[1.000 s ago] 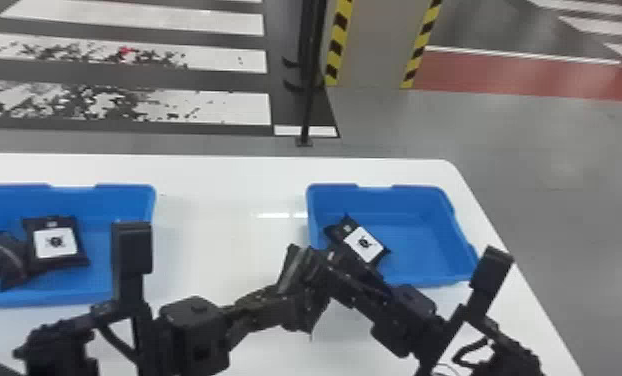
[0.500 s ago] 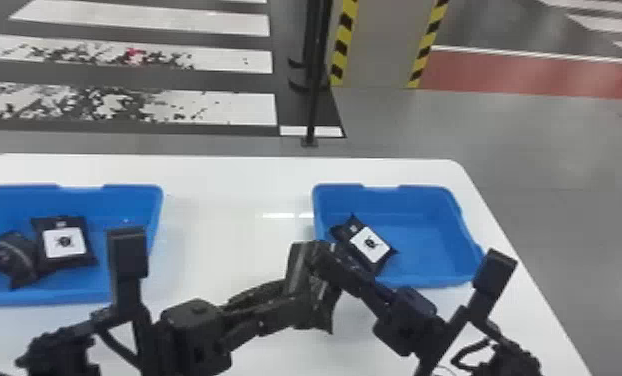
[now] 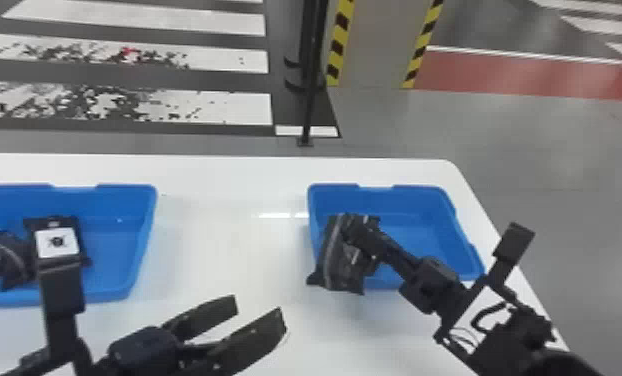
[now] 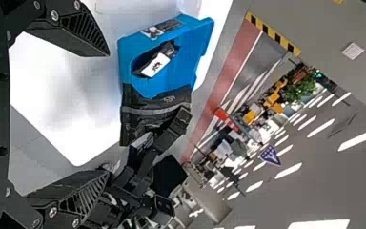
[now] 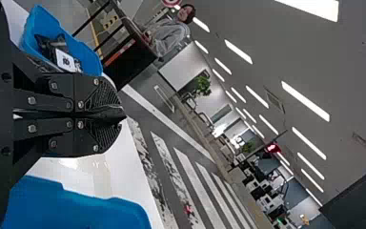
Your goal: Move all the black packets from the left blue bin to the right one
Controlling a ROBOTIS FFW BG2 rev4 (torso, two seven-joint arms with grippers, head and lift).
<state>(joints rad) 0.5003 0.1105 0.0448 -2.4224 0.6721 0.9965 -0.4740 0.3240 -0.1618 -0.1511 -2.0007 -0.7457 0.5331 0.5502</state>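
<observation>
My right gripper [image 3: 349, 226] is shut on a black packet [image 3: 339, 265], which hangs over the left front part of the right blue bin [image 3: 427, 277]. In the right wrist view the right gripper [image 5: 123, 114] has its fingers together. My left gripper [image 3: 259, 309] stands open and empty over the table, left of that packet; its fingers are wide apart in the left wrist view [image 4: 108, 113]. Another packet [image 4: 156, 63] with a white label lies inside the right bin. The left blue bin [image 3: 145, 235] holds a labelled packet [image 3: 57, 241] and a darker one [image 3: 5, 256].
Both bins stand on a white table [image 3: 225, 250], with a gap of tabletop between them. The table's right edge runs past the right arm. Beyond the back edge, a dark post [image 3: 309, 100] rises from the floor.
The grippers met between the bins before. Now my left gripper has opened and drawn back toward the front, while the right one has moved right with the packet to the right bin.
</observation>
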